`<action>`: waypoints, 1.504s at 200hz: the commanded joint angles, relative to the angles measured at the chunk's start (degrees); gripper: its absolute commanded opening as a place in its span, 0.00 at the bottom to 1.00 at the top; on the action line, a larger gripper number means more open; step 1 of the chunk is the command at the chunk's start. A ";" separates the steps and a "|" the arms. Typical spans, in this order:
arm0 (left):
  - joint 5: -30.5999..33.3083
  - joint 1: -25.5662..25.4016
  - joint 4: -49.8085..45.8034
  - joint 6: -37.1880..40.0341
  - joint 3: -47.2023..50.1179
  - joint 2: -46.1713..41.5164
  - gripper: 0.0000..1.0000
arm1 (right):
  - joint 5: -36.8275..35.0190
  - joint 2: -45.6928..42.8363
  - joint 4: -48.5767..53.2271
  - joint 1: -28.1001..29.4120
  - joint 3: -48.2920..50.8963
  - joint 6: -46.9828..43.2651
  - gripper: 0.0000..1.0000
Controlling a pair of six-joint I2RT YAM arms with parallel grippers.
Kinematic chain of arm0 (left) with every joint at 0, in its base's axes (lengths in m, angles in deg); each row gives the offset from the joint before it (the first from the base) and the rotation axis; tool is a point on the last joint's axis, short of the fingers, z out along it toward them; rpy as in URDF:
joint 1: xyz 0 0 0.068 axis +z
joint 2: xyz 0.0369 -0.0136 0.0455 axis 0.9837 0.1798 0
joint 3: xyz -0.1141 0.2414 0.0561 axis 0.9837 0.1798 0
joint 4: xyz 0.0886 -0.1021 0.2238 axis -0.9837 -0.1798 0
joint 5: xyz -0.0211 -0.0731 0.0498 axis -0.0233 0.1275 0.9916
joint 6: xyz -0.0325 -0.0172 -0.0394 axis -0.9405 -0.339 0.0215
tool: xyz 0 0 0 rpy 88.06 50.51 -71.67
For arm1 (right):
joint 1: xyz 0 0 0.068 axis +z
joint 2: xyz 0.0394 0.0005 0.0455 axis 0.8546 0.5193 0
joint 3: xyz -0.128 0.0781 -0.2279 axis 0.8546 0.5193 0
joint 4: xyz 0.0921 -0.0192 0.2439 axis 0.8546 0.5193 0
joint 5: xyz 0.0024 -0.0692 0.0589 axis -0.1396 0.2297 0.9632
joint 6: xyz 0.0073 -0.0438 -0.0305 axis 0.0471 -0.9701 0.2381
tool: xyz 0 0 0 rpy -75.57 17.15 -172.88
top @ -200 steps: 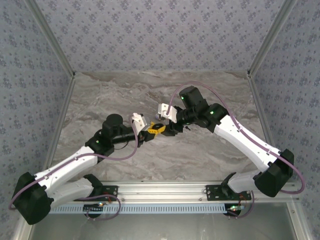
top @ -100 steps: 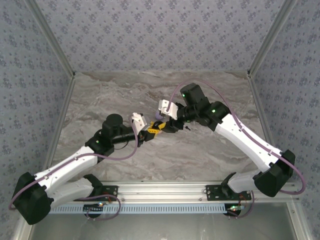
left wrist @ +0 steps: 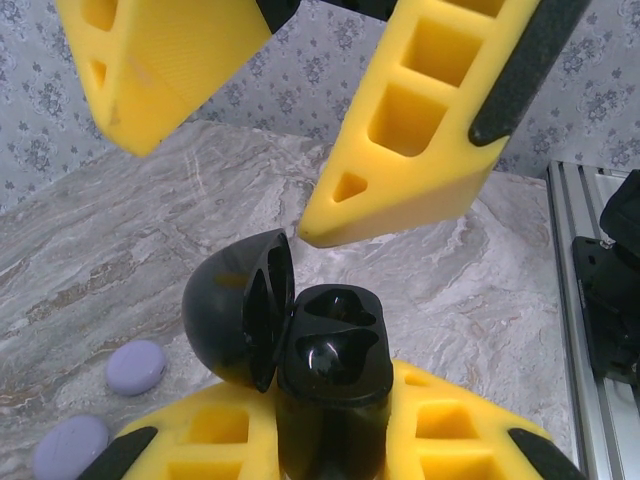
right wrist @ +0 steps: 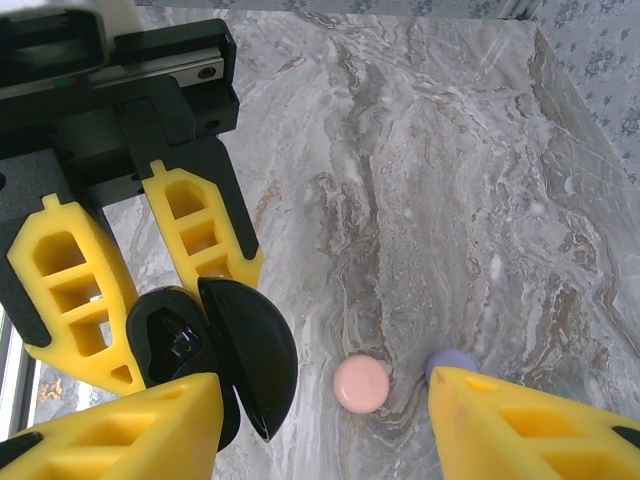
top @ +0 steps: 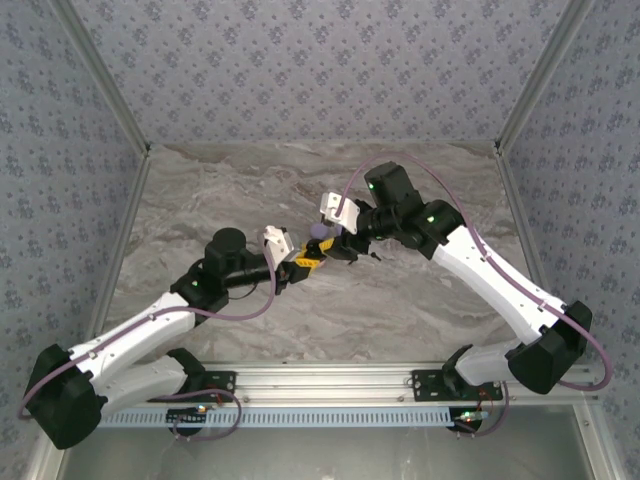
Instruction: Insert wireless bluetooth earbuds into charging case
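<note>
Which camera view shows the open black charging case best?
The left wrist view: the charging case faces the camera, its lid open and both sockets visibly empty. The right wrist view shows mostly the lid's rounded back and part of one glossy socket. In the top external view it is a tiny dark spot without detail.

Top ext cam: fixed, high above and on near side of charging case point(top: 316, 256); looks down + fwd over whole table point(top: 220, 190). Case small, approx mid-frame. L wrist cam: v. close, low, just behind case; faces across tabletop past it to wall point(left wrist: 320, 60). R wrist cam: close above case, faces down at marble; case at lower left. All 3 share case + table patch round it.
</note>
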 commanded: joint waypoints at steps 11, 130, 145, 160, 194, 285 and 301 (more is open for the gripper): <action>-0.42 -0.28 1.40 -0.57 -1.45 -0.22 0.07 | 0.55 -2.50 0.39 -1.27 -1.27 3.24 0.59; 6.74 -0.34 5.11 -5.18 6.59 -7.84 0.03 | -22.45 -5.82 -2.94 -11.46 18.87 43.95 0.53; 6.84 -0.36 5.28 -5.42 6.80 -7.97 0.03 | -23.67 -2.07 -2.11 -12.75 18.90 44.70 0.53; 6.88 -0.36 5.06 -5.35 6.76 -8.18 0.03 | -24.18 2.47 0.02 -14.08 17.78 44.70 0.52; 7.59 -0.36 4.49 -5.07 6.98 -8.80 0.03 | -23.80 11.73 2.84 -14.00 12.94 44.51 0.49; 8.46 -0.41 3.95 -4.83 7.49 -9.78 0.03 | -27.49 30.51 -0.60 -4.93 2.00 53.94 0.49; 8.82 -0.45 3.59 -4.76 7.84 -10.56 0.03 | -29.21 31.29 -0.86 -4.69 1.45 54.91 0.48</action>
